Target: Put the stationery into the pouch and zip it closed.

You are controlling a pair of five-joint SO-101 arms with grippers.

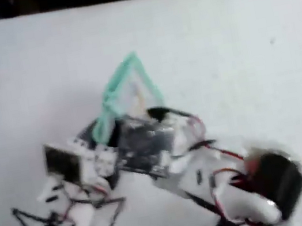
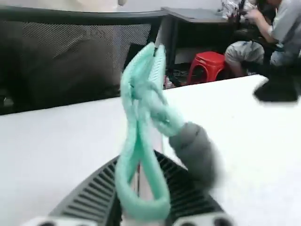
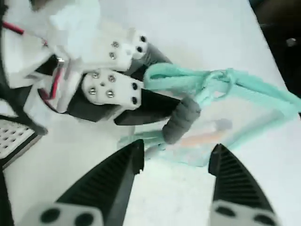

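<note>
The black, ribbed-fingered right gripper [image 3: 178, 153] hangs spread wide over a clear, mint-green-edged plastic pouch [image 3: 249, 94] — its end pinched by the left gripper [image 2: 141, 188] — white table [image 1: 233, 46] beneath.

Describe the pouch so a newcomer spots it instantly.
On the white table, look where the two arms meet. The pouch is a clear pocket edged in mint green with a grey zip pull, held by the left gripper; everything around it is white or black.

High view looks down over the table [image 1: 244, 44]; both wrist views closely share the pouch [image 2: 138, 136].
</note>
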